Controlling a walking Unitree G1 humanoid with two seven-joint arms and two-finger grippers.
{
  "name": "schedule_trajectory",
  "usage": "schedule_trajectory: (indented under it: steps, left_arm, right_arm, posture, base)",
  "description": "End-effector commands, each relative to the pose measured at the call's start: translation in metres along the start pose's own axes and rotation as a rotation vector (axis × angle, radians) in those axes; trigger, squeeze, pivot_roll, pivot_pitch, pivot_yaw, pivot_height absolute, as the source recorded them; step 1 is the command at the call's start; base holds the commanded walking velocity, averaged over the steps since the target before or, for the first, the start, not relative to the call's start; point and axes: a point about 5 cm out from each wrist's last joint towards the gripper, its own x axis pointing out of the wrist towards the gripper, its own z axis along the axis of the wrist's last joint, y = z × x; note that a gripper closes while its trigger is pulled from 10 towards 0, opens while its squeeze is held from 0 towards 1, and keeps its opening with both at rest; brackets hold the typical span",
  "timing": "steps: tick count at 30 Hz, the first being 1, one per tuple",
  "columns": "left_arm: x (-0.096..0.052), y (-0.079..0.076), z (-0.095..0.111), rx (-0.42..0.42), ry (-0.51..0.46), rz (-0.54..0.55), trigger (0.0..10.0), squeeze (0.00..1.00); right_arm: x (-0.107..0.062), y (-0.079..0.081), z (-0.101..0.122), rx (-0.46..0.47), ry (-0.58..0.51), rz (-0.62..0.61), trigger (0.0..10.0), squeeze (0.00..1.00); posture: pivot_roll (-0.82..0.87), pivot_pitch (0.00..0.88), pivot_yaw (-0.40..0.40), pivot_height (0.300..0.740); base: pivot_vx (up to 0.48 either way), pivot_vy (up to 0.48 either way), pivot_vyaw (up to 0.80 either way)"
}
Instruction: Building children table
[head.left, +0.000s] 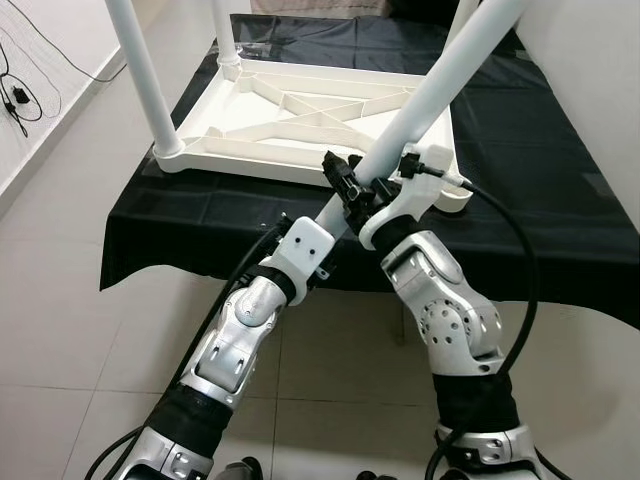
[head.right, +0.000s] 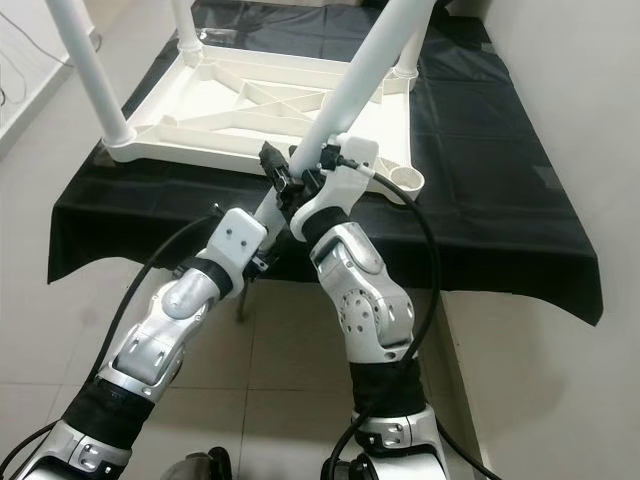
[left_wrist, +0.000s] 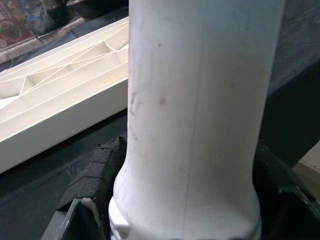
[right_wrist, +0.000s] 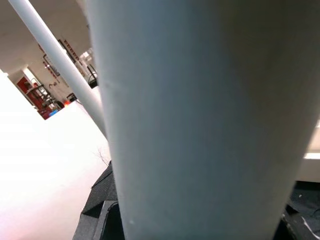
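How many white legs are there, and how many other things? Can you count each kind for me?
Standing legs, stuck in the tabletop: 3
Held leg, gripped by the left tool and right tool: 1
Tabletop, white, upside down: 1
Black cloth: 1
Total: 6

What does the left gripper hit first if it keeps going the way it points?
Nothing new: the left gripper is already closed on the loose table leg. Beyond it lies the upturned white tabletop, though depth is uncertain.
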Motion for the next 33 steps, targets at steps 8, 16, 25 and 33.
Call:
schedule_trajectory:
  steps: [8, 16, 25, 33]
  left_arm:
    - [-0.002, -0.012, -0.010, -0.034, 0.041, -0.039, 10.0, 0.00]
    - [-0.015, -0.002, -0.010, -0.114, 0.012, -0.087, 10.0, 0.00]
    - [-0.051, 0.007, -0.018, -0.245, 0.025, -0.287, 10.0, 0.00]
    - [-0.075, -0.003, -0.018, -0.371, 0.050, -0.425, 10.0, 0.00]
  right_arm:
    - [-0.002, 0.010, 0.001, -0.064, -0.022, 0.058, 10.0, 1.00]
    - [-0.004, 0.006, 0.005, -0.088, -0.010, 0.198, 10.0, 0.00]
    - [-0.013, -0.010, 0.006, -0.094, 0.114, 0.436, 10.0, 0.00]
    - [-0.023, -0.006, -0.001, -0.108, 0.203, 0.595, 10.0, 0.00]
  posture:
    - [0.08, 0.179, -0.035, 0.740]
    - [0.08, 0.171, -0.032, 0.740]
    - [0.09, 0.165, -0.033, 0.740]
    - [0.09, 0.165, -0.035, 0.740]
  base:
    - [0.000, 0.000, 0.00]
    - [0.000, 0.000, 0.00]
    - [0.000, 0.000, 0.00]
    - [0.000, 0.000, 0.00]
